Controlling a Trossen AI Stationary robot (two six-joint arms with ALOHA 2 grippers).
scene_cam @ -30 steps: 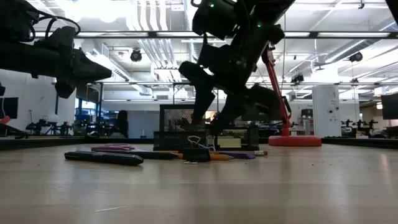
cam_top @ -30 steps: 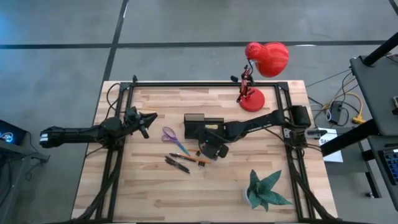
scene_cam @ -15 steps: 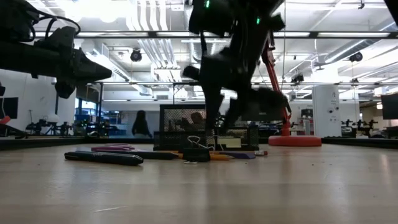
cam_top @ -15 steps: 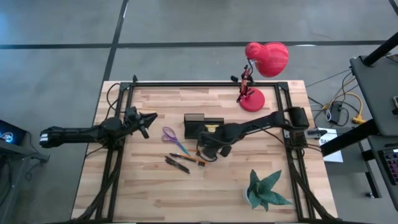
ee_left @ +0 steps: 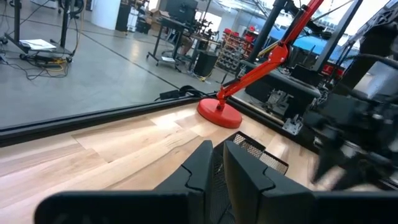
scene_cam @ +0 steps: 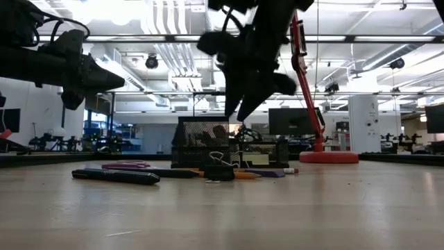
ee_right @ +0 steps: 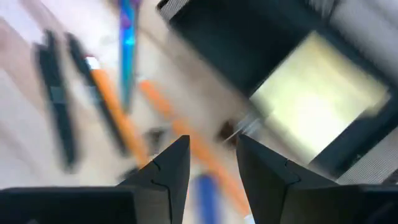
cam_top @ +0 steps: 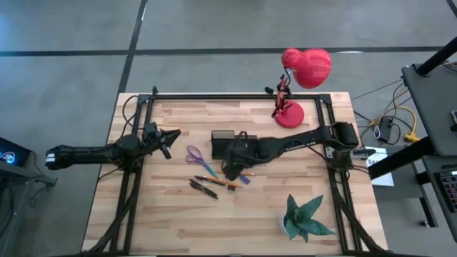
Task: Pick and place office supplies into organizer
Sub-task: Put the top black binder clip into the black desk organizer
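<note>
The black mesh organizer (cam_top: 223, 137) stands mid-table, and the right wrist view shows a yellow sticky pad (ee_right: 317, 87) lying inside it. In front of it on the wood lie purple scissors (cam_top: 194, 155), two dark pens (cam_top: 203, 188), two orange pencils (cam_top: 214, 180), a purple pen (cam_top: 243, 176) and a small binder clip (scene_cam: 218, 169). My right gripper (cam_top: 230, 168) hovers open above the pencils at the organizer's near edge, fingers pointing down (scene_cam: 239, 114), holding nothing. My left gripper (cam_top: 173, 133) waits shut in the air to the left of the scissors.
A red desk lamp (cam_top: 289, 114) stands at the far right behind the organizer. A green paper plant (cam_top: 303, 218) sits near the right front corner. Bare wood lies along the near edge and on the left (cam_top: 150, 214).
My right gripper has risen from just above the table near the binder clip and turned, staying at the organizer's near side. The purple pen that it stood over now shows on the table. The left arm has kept still.
</note>
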